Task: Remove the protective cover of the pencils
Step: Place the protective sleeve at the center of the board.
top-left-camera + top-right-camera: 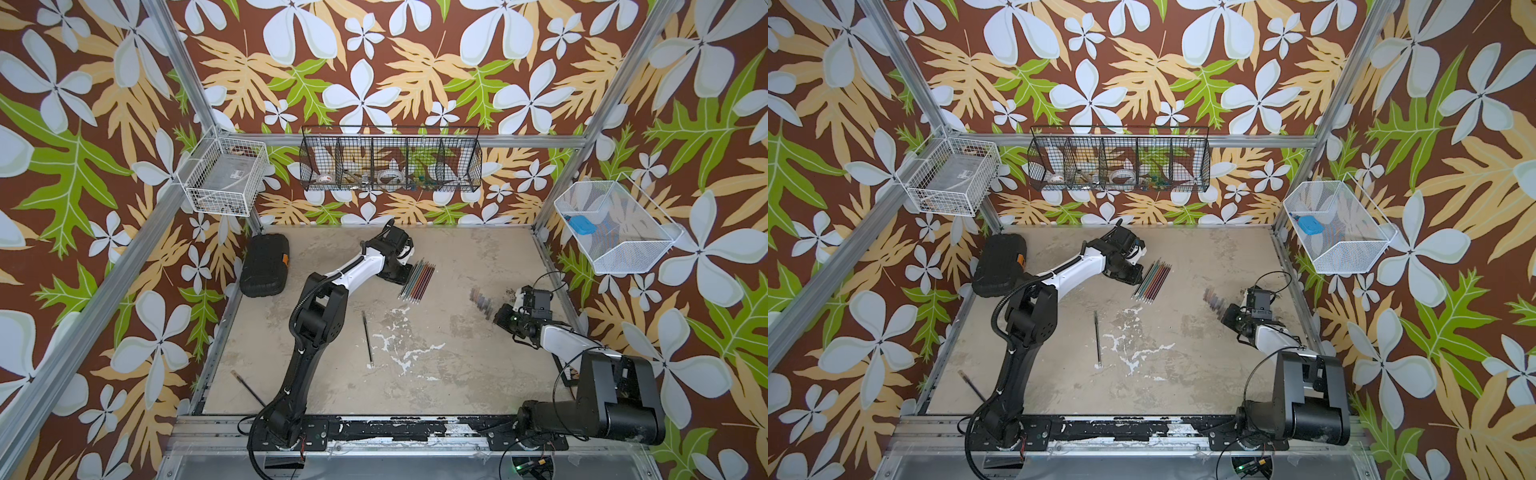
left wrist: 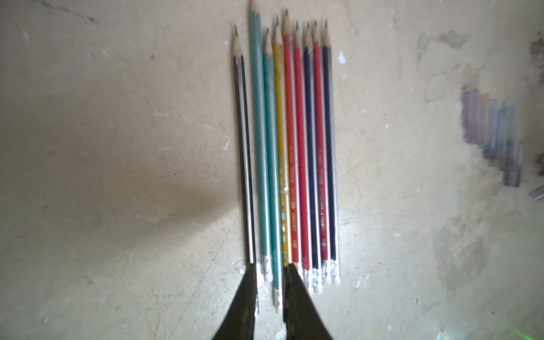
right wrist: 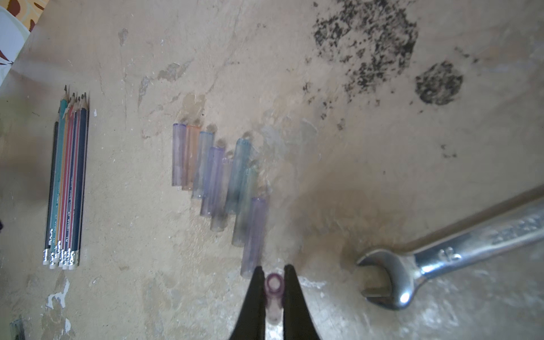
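The pencils (image 2: 294,147) lie side by side in a row on the table, sharpened points bare, seen in both top views (image 1: 417,280) (image 1: 1152,280) and in the right wrist view (image 3: 66,182). My left gripper (image 2: 271,266) is moving above the table by the left side of the row, open a little. One teal pencil's end lies on the table below, seen past the fingers. To the right, several translucent covers (image 3: 217,176) lie in a staggered row (image 1: 480,299). Just beside them my right gripper (image 3: 274,268) is shut on a purple translucent cover (image 3: 274,287).
A steel wrench (image 3: 441,259) lies close to the right gripper. A black case (image 1: 264,264) sits at the table's back left. A thin dark stick (image 1: 367,338) lies mid-table and another (image 1: 248,387) near the front left edge. Wire baskets hang on the walls.
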Tool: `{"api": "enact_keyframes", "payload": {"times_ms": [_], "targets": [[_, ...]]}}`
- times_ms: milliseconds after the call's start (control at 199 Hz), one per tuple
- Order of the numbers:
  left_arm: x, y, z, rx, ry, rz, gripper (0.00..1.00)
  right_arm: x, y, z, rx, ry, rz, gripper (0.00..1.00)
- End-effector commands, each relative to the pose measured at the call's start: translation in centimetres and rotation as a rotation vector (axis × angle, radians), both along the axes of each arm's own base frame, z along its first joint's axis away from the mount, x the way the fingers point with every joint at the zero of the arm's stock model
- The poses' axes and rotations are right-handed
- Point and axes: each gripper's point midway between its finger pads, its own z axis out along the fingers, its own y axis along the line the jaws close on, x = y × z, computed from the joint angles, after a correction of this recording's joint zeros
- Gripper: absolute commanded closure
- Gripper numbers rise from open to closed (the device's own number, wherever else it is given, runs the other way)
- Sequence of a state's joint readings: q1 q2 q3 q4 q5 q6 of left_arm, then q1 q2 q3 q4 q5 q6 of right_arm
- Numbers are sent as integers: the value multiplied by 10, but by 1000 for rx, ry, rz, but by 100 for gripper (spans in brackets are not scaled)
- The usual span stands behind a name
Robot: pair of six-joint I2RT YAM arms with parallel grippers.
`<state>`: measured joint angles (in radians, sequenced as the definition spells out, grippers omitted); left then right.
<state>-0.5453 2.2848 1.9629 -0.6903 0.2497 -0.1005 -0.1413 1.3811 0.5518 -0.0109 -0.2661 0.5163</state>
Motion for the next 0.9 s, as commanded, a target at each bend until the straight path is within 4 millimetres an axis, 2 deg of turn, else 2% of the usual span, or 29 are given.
{"api": "enact_keyframes", "payload": {"times_ms": [0,115,236,372,552,653,728,808,894], "targets": [[-4,-11,29,-103,-29,-14,81,6,3,2,23,-20,4,94],[-10,-19,66,-218,-85,-16,80,8,6,-2,51,-14,3,90],[-15,-15,90,-267,-141,-1,79,8,7,-3,61,-16,1,83],[-20,-11,100,-285,-158,4,79,9,7,0,66,-24,-6,78],[-24,1,97,-266,-165,65,80,8,7,8,63,-41,-7,78],[-39,8,116,-322,-188,87,81,6,8,20,52,-68,12,78],[-54,18,140,-374,-236,107,79,2,13,32,52,-103,37,79],[-71,37,164,-414,-284,129,79,-1,23,45,28,-132,80,79],[-91,68,190,-477,-324,163,79,-1,49,65,-22,-176,162,79]]}}
